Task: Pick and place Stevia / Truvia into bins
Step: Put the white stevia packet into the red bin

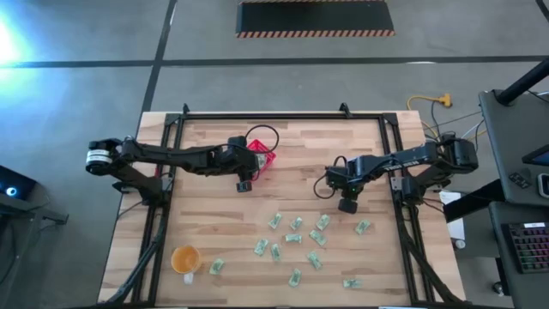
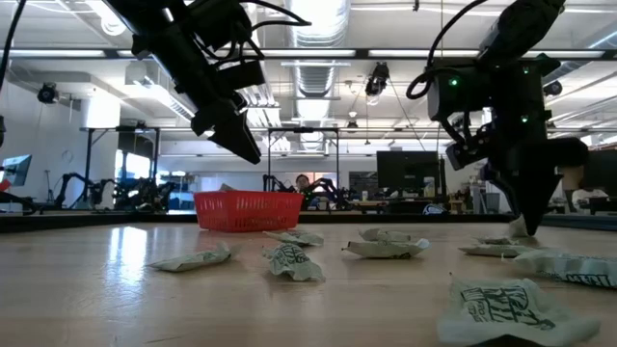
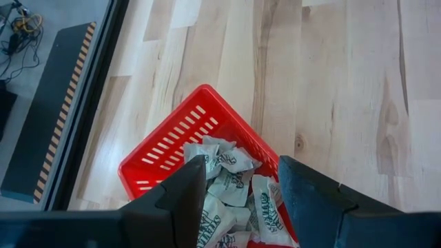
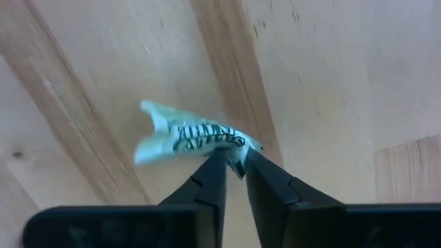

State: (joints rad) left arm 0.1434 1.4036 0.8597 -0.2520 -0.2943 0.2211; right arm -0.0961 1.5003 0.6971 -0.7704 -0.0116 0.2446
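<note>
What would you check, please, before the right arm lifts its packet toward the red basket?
1. Right gripper pinching a packet by its edge: ok.
2. Grip firm enough to lift: cannot tell; only a corner is caught.
3. Red basket has room: ok, packets fill only part.
4. Left gripper over the basket, open and empty, in the drop path: not ok.
5. Loose packets remain on table: ok.
</note>
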